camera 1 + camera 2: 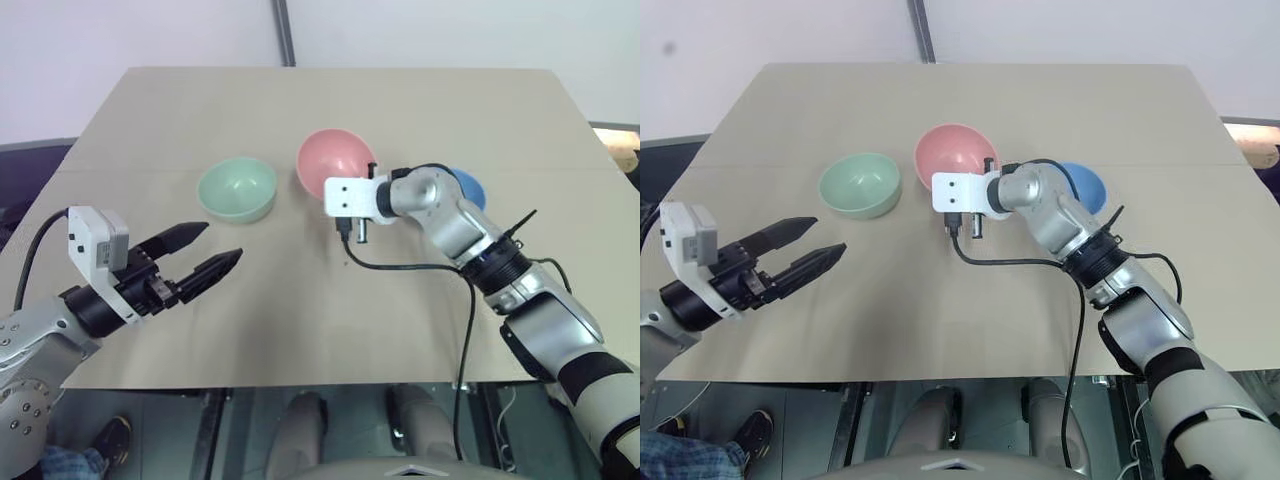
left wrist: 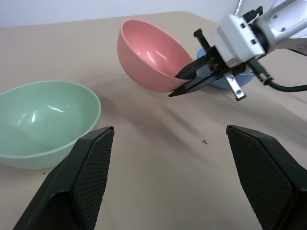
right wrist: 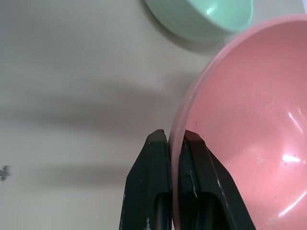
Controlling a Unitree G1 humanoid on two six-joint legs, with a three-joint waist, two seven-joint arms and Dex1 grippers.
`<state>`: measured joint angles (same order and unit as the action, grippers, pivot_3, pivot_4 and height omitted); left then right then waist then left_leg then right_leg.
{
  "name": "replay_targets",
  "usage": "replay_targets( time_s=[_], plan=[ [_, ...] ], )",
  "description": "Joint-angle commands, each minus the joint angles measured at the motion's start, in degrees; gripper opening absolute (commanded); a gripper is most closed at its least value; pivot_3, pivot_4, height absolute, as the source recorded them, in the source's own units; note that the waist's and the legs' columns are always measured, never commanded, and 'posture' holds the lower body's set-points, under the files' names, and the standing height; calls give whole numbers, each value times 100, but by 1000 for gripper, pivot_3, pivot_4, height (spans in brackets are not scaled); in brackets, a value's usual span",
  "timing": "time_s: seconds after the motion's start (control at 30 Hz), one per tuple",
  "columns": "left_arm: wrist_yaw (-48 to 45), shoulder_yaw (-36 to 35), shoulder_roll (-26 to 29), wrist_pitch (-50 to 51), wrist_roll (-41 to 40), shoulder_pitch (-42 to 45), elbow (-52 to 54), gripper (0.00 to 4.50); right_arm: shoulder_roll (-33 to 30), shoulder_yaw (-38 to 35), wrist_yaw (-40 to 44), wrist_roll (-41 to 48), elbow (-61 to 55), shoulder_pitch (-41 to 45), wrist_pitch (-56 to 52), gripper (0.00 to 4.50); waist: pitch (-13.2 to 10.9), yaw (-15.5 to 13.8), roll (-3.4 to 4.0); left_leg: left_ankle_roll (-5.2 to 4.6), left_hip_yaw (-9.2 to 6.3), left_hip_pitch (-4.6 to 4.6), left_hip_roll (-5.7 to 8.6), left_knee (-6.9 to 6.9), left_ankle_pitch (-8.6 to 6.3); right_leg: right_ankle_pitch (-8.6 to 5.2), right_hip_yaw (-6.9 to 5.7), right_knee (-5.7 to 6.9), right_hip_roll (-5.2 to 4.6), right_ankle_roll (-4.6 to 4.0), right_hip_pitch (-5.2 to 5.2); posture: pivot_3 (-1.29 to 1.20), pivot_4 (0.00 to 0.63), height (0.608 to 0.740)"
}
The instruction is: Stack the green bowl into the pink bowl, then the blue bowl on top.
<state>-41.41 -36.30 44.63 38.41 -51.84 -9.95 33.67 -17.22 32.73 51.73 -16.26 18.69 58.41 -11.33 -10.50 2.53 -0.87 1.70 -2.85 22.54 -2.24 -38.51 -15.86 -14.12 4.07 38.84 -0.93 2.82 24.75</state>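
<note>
Right tool [image 3: 176,143] pinched tight on the rim of the pink bowl [image 1: 335,160], one finger inside the wall and one outside. Left tool [image 1: 204,254] spread wide and empty, hovering over the counter [image 1: 300,320] near its front left, short of the green bowl [image 1: 237,188].

Pink bowl near the middle of the counter, tipped up on its side in the grip, mouth facing upward and toward the robot's right, lower edge lifted clear of the counter. No long axis to speak of in a round bowl; central axis leaning well off vertical. Green bowl just to its left, upright, mouth up, apart from it. Blue bowl [image 1: 470,186] behind the right arm, mostly hidden, seemingly upright.

Probably a repositioning of the pink bowl before any stacking. For a clean job:
- Keep the pinch firm; smooth thin plastic, likely to slip or swing.
- Level the wrist so the mouth faces up before letting go.
- Set down clear of the green bowl, within reach of the left tool.
- Release only with the base resting flat, to avoid rocking.
</note>
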Motion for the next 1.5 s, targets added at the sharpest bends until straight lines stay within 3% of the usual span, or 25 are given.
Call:
replay_targets(
  time_s=[0.03,0.27,0.43,0.8,1.1,1.2,1.3,1.5],
  plan=[
    [-7,-52,87,-102,22,36,84,3981,-527,-27,728,83,-1295,-427,-259,78,0,-44,0,0,-1,1,0,0,0,0,-1,-2,-1,0,-1,0,150,740],
    [-94,69,175,-137,119,102,-39,3981,-1802,46,1765,91,-3111,-1620,-740,78,1,-11,-1,-1,-12,9,3,-1,-1,-1,-14,-8,-5,0,-2,0,150,740],
    [-130,106,198,-119,145,117,-56,3981,-2201,-94,1942,131,-3749,-1961,-964,78,2,1,-4,-1,-8,-16,-2,0,0,-3,-8,1,4,-1,-15,0,150,740],
    [-236,328,324,-128,235,403,-293,3981,-1769,127,2065,240,-4498,-1919,-1366,78,2,-14,-5,0,-9,-12,-1,-1,0,-3,-9,-2,2,-2,-15,0,150,740],
    [-343,372,359,-114,305,466,-356,3981,-1673,186,1990,212,-4452,-1880,-1392,78,2,-15,-5,0,-9,-12,-1,-1,0,-3,-10,-2,1,-3,-15,0,150,740],
    [-341,385,335,-109,320,450,-336,3981,-1514,113,1826,206,-4358,-1814,-1462,1221,2,-9,-5,0,-9,-12,-1,-1,0,-3,-9,-2,1,-2,-15,0,150,740],
    [-330,408,310,-112,328,445,-310,3981,-1198,-47,1557,283,-4196,-1657,-1543,2843,2,-4,-5,0,-9,-13,-1,-1,0,-3,-9,0,2,-3,-14,0,150,740],
    [-324,447,316,-147,368,486,-333,3981,-1242,-416,1779,864,-4375,-1663,-2425,2843,3,-40,-7,0,-13,-7,0,-1,0,-3,-13,-5,-1,-3,-15,0,150,740]
  ],
)
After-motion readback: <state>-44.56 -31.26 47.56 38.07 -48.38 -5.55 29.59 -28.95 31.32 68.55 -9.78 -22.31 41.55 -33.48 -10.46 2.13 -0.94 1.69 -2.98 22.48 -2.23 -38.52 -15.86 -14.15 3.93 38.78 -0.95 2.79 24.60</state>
